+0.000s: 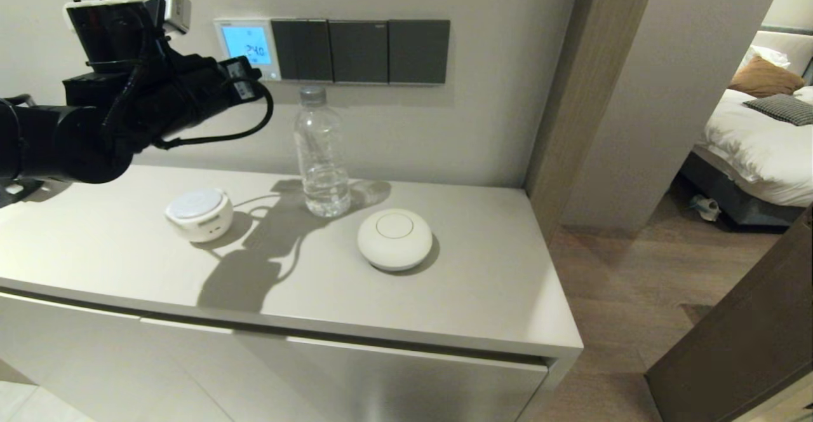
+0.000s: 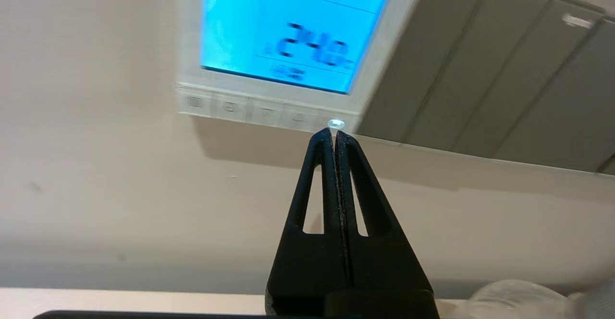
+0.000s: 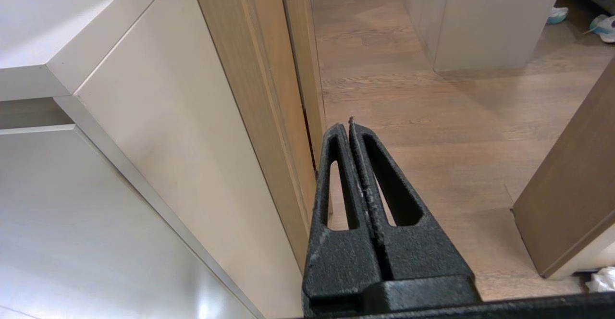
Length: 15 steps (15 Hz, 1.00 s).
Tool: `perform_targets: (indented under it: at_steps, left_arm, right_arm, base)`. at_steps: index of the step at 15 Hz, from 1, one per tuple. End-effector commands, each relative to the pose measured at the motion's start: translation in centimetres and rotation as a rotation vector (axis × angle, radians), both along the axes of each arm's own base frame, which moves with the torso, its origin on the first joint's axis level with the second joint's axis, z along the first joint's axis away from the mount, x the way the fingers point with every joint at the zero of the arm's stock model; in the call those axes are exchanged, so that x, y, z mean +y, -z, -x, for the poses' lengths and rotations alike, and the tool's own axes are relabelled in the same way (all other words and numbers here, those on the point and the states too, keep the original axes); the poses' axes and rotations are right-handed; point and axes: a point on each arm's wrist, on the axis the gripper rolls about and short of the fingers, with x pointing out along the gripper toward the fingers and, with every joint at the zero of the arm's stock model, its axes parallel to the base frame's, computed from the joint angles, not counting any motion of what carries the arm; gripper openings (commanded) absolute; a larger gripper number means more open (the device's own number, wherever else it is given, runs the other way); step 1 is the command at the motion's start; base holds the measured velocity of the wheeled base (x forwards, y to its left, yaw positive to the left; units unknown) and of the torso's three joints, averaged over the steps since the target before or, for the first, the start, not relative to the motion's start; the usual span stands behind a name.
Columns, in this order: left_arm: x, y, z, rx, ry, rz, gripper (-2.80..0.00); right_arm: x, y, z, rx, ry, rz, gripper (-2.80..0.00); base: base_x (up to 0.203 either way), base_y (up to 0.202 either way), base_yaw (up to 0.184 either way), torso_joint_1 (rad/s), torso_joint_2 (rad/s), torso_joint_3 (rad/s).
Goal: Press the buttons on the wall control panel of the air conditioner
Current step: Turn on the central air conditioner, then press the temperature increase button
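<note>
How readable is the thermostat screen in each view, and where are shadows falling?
Head view: the small white wall control panel glows blue, digits legible; the left gripper casts a dark shadow across the pale cabinet top. Left wrist view: digits smeared; shadow under the row of pale keys.

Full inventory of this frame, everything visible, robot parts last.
Air conditioner's wall control panel: 1, white, screen glowing light blue, on the wall left of the switch plates.
Buttons: a row, pale grey-white, along the panel's bottom edge.
Switch plates: 3, dark grey, on the wall.
Water bottle: 1, clear with grey cap, upright on the cabinet below the switches.
Round devices: 2, white, on the cabinet top.
Cabinet: 1, pale grey.
Bed: 1, white, in the room beyond.
Left end effector: black, shut, tips at the button row's end.
Right end effector: black, shut, low beside the cabinet.
</note>
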Motion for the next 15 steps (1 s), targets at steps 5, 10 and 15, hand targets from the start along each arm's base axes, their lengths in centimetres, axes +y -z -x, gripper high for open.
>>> perform_targets:
  at_steps: [5, 10, 15]
  left_arm:
    - [1.2, 0.1, -0.5, -0.001, -0.033, 0.002, -2.8]
    - [1.5, 1.1, -1.6, 0.021, -0.043, -0.003, -2.8]
    - [2.1, 0.7, -1.8, 0.013, -0.058, -0.001, -2.8]
  right_arm:
    - [0.0, 0.1, 0.0, 0.004, 0.0, 0.0, -2.8]
    - [0.0, 0.1, 0.0, 0.003, 0.0, 0.0, -2.8]
    - [0.0, 0.1, 0.0, 0.003, 0.0, 0.0, -2.8]
  base:
    - [0.0, 0.0, 0.0, 0.0, 0.0, 0.0]
    - [0.0, 0.0, 0.0, 0.0, 0.0, 0.0]
    - [0.0, 0.0, 0.0, 0.0, 0.0, 0.0]
